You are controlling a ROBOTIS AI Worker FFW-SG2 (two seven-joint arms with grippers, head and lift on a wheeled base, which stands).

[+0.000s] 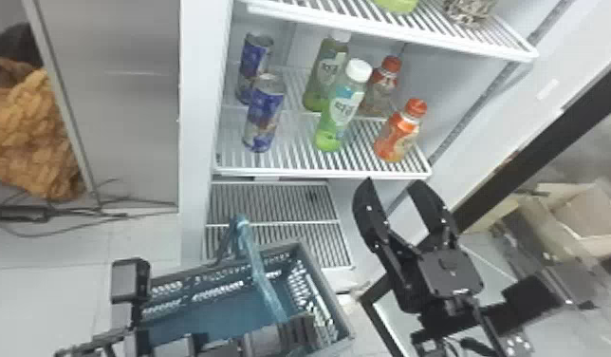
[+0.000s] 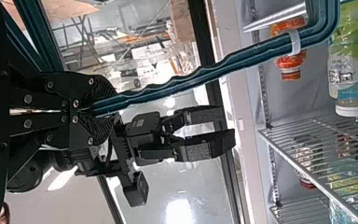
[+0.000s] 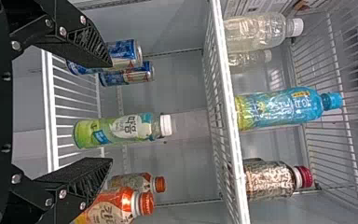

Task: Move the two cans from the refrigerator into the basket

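Two blue cans, front (image 1: 265,113) and rear (image 1: 253,59), stand upright on the refrigerator's middle shelf (image 1: 319,172), at its left side. The right gripper (image 1: 392,186) is open in front of and below that shelf, right of the basket. Between the open fingers of the right gripper (image 3: 110,111) in the right wrist view there is no grip on anything; one can (image 3: 126,52) lies partly behind a finger, the other (image 3: 133,75) beside it. My left gripper (image 1: 290,332) holds the handle (image 1: 262,280) of the basket (image 1: 324,289). In the left wrist view, the left gripper (image 2: 106,110) is shut on that handle (image 2: 182,83).
Green bottles (image 1: 337,111) and orange-capped bottles (image 1: 400,130) stand right of the cans. An upper shelf (image 1: 394,33) with more drinks overhangs them, and a lower rack (image 1: 271,204) lies behind the basket. The refrigerator's left wall (image 1: 195,118) borders the shelves.
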